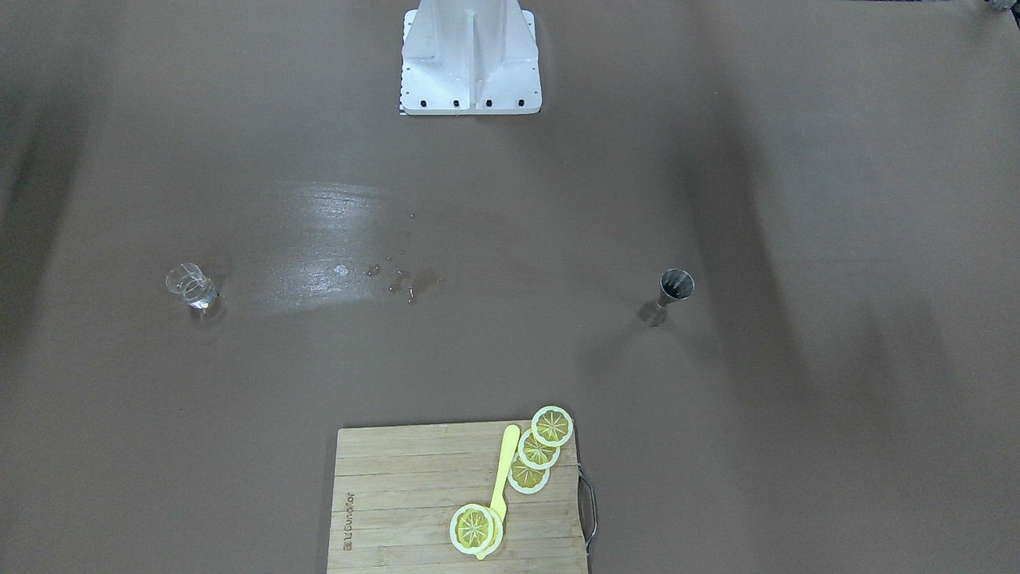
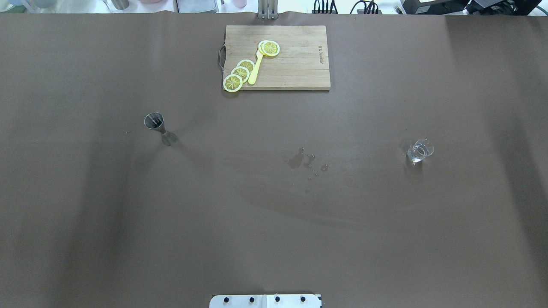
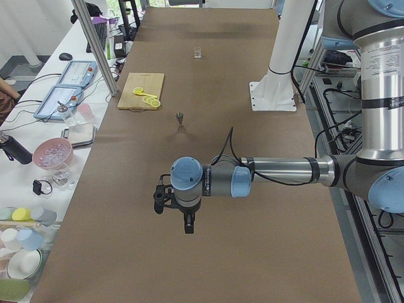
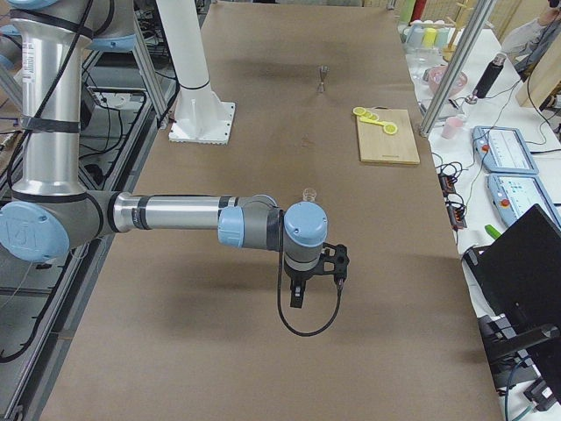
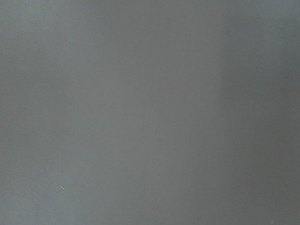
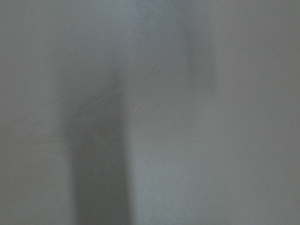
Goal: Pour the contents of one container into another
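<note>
The small glass [image 2: 420,150] is standing upright on the robot's right side of the worktop [image 2: 274,222], and it looks to be carrying a little clear liquid. Its partner, the steel jigger [image 2: 160,128], is sitting upright well apart on the robot's left; I cannot tell whether anything is in it. Each vessel is waiting on its own arm's side, which I'm reading as one container per arm, so nothing has been poured yet.

Between them, nearer the glass, a scatter of wet drops [image 2: 305,161] is glistening on the surface, so a careful tilt will be wanted.

Both arms are hanging out at the table's ends, far from either vessel. The left pincer [image 3: 187,224] is pointing down over bare worktop, and the right pincer [image 4: 296,296] is doing the same at the other end. Only the side views are catching them, so I cannot tell how far either one's jaws are parted. Both wrist cameras are showing only blurred brown surface.

At the far edge a wooden cutting board [image 2: 299,68] is lying with lemon slices [image 2: 240,73] and a yellow knife [image 2: 255,71] on it, out of the pouring lane. The brown covering is looking smooth and slightly glossy. The white pedestal [image 1: 470,72] is rising at the robot's edge, and side benches with bowls [image 3: 50,153] and control pendants [image 3: 71,74] are flanking the cell.
</note>
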